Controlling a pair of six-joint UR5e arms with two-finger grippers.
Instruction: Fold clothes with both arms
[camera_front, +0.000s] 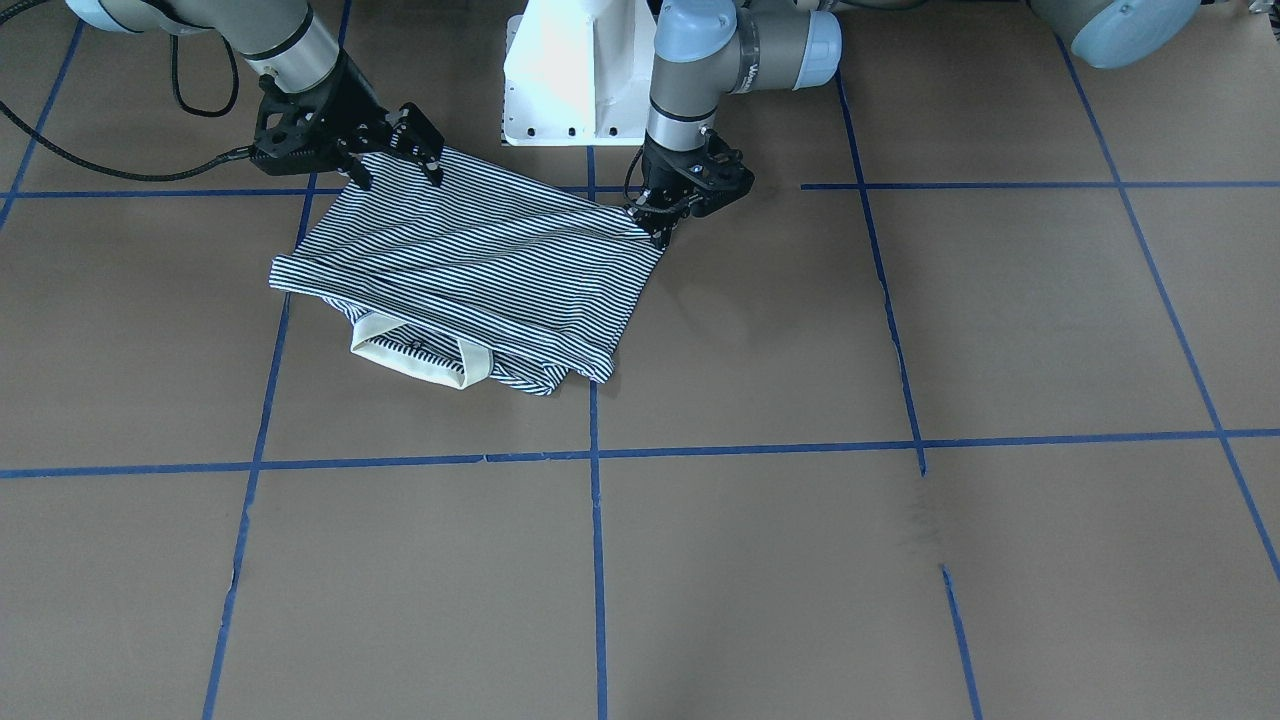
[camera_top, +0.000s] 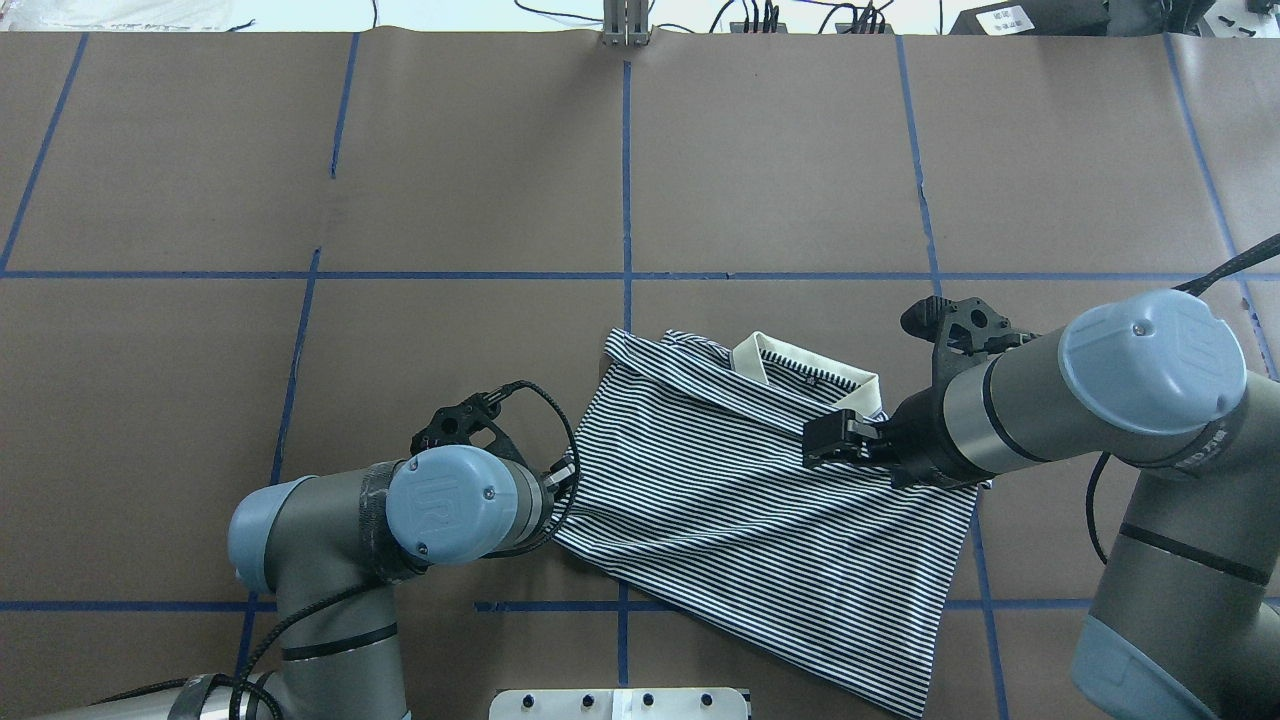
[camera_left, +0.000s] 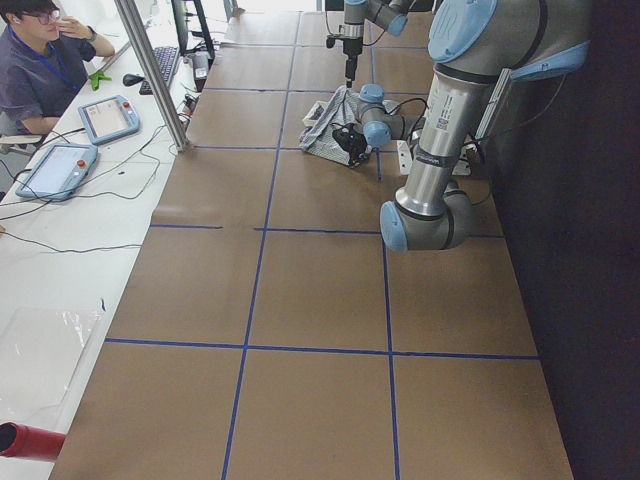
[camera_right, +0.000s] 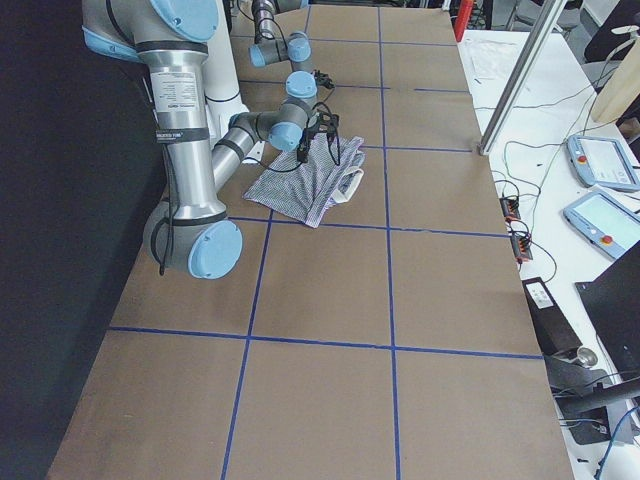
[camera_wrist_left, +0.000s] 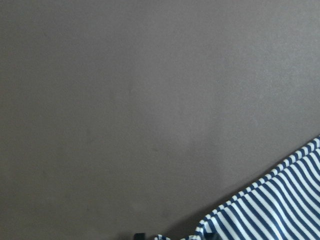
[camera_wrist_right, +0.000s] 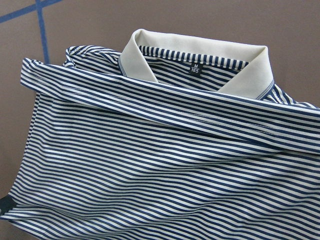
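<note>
The striped polo shirt (camera_front: 480, 270) is laid on the brown table (camera_front: 800, 560) just in front of the white base (camera_front: 570, 80), shifted toward the robot's right of it. It is folded over on itself into a rough rectangle, and long creases are seen running across it. The cream collar (camera_front: 420, 360) is turned to the side farthest from the base. It stands open, so a small dark size label (camera_wrist_right: 194, 68) is shown inside it in the right wrist view. The hem side is turned toward the base.

The right gripper (camera_front: 397, 170) is held well above the shirt, out to the base's right. Its fingers (camera_front: 432, 165) are spread apart and pointed downward, with the striped cloth seen below them; the cloth is not touched. The right arm (camera_top: 1050, 400) is stretched over that side of the shirt.

The left gripper (camera_front: 662, 232) is set at one of the shirt's near corners, just in front of the base and slightly to its left, pointed straight down at the cloth's edge. Whether its fingers are together, apart or clamped on the cloth cannot be told. In the overhead view it is hidden by the left arm (camera_top: 460, 500). In the left wrist view only a strip of striped cloth is shown in the lower corner against bare table.

Blue tape lines (camera_front: 598, 560) are laid across the table in a grid, one of them running straight out from the base and under the shirt's corner.
</note>
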